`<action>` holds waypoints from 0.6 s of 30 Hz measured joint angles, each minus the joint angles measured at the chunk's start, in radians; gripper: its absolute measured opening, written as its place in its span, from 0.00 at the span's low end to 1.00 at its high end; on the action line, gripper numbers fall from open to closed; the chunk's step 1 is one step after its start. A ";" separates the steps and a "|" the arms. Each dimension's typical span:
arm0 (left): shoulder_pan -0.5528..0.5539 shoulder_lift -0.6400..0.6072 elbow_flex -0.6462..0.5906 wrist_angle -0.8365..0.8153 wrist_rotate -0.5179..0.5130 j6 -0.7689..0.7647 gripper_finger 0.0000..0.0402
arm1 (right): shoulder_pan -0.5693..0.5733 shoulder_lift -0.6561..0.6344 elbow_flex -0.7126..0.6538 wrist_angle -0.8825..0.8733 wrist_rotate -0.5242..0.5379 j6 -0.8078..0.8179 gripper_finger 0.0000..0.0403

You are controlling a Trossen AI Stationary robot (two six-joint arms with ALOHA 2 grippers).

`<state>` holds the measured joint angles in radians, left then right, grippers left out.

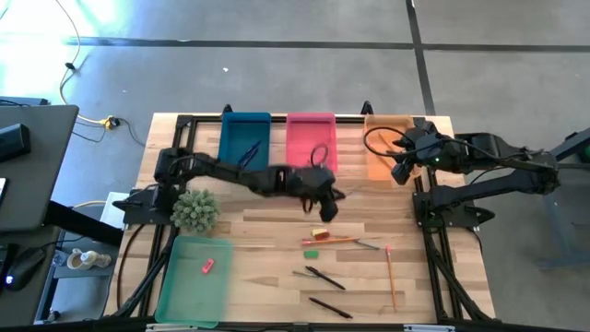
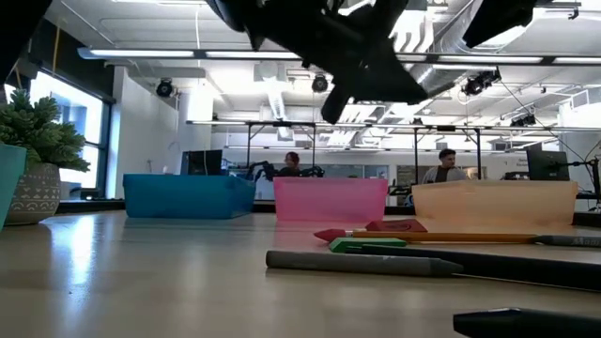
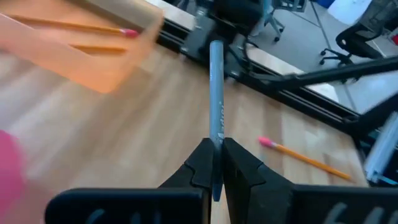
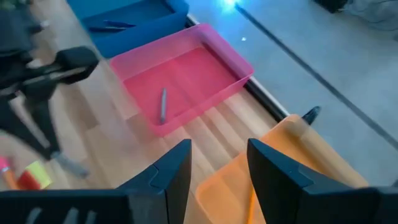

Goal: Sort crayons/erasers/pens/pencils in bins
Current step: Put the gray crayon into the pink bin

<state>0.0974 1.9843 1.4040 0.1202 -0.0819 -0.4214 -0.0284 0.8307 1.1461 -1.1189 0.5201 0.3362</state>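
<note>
My left gripper (image 1: 327, 207) (image 3: 216, 146) hangs above the table's middle, just near of the pink bin (image 1: 311, 138), shut on a grey crayon (image 3: 216, 93). My right gripper (image 1: 401, 171) (image 4: 217, 155) is open and holds nothing, raised over the orange bin (image 1: 387, 148). One crayon (image 4: 163, 104) lies in the pink bin and pens (image 4: 109, 26) lie in the blue bin (image 1: 245, 138). The green bin (image 1: 194, 277) holds a pink eraser (image 1: 207, 266). On the table lie a yellow eraser (image 1: 320, 234), a green eraser (image 1: 311, 254), two pencils (image 1: 330, 242) (image 1: 391, 277), two black pens (image 1: 324, 277) (image 1: 330, 307) and two more crayons. My left gripper pinches the crayon near its rear end (image 3: 216, 140) between its two fingers. The fingers reach from the table's left and slant downward. The crayon lies along them and most of its length sticks out ahead, lifted clear of the table.
A potted plant (image 1: 195, 210) stands beside the left arm, just far of the green bin. Two pencils lie in the orange bin. Bare wood lies between the row of far bins and the loose items.
</note>
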 joint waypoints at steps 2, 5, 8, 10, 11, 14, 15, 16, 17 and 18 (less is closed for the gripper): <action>0.051 -0.007 0.000 0.007 0.032 0.026 0.01 | 0.000 0.000 0.000 0.000 0.025 0.002 0.37; 0.129 -0.022 0.000 -0.009 0.088 0.052 0.01 | 0.000 0.000 0.000 0.000 0.058 0.007 0.37; 0.202 -0.032 0.001 -0.012 0.140 0.077 0.01 | 0.000 0.000 0.000 0.000 0.099 0.059 0.37; 0.250 -0.042 0.000 -0.049 0.174 0.095 0.01 | 0.000 0.000 0.000 0.000 0.127 0.100 0.37; 0.268 -0.044 0.001 -0.056 0.177 0.109 0.01 | 0.000 0.000 0.000 0.000 0.137 0.118 0.37; 0.326 -0.053 0.001 -0.129 0.186 0.150 0.01 | -0.001 0.001 0.000 0.001 0.169 0.173 0.37; 0.342 -0.054 0.001 -0.149 0.187 0.167 0.01 | -0.005 0.001 0.000 0.001 0.176 0.192 0.37; 0.356 -0.056 0.001 -0.163 0.187 0.182 0.01 | -0.011 0.002 0.000 0.001 0.180 0.211 0.37; 0.370 -0.058 0.001 -0.186 0.187 0.199 0.01 | -0.019 0.002 0.000 0.001 0.180 0.229 0.37; 0.382 -0.058 0.001 -0.214 0.187 0.213 0.01 | -0.029 0.005 0.000 0.001 0.181 0.245 0.37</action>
<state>0.4794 1.9263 1.4048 -0.0934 0.1055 -0.2087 -0.0579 0.8355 1.1461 -1.1183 0.7008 0.5811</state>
